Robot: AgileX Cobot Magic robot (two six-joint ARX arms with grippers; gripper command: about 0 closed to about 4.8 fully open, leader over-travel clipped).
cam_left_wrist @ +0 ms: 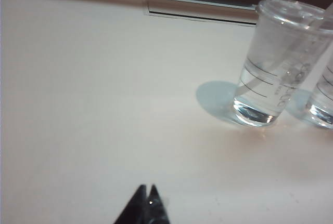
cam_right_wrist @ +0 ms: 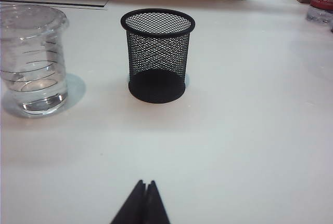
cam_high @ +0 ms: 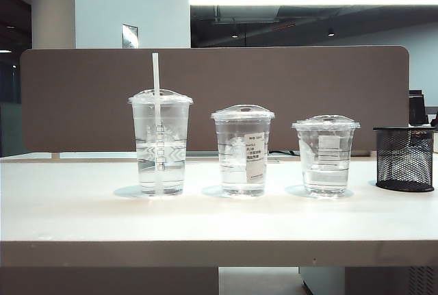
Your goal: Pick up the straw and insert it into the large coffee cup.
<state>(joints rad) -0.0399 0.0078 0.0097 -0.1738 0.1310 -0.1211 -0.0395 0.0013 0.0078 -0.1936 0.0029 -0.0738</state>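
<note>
A pale desk [cam_high: 219,220] fronts a brown partition. The straw [cam_high: 156,103] stands upright in the large coffee cup [cam_high: 160,143], leftmost of three cups. The left gripper [cam_left_wrist: 147,197], jaws pressed together and empty, hovers low, well apart from it. The right gripper [cam_right_wrist: 145,190], likewise closed, faces a black mesh holder [cam_right_wrist: 157,55].

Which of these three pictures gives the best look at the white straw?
The exterior view: the straw stands upright through the lid of the large coffee cup, seen whole. The left wrist view catches only a blurred slanted stretch at the frame's edge. The right wrist view shows none of it.
</note>
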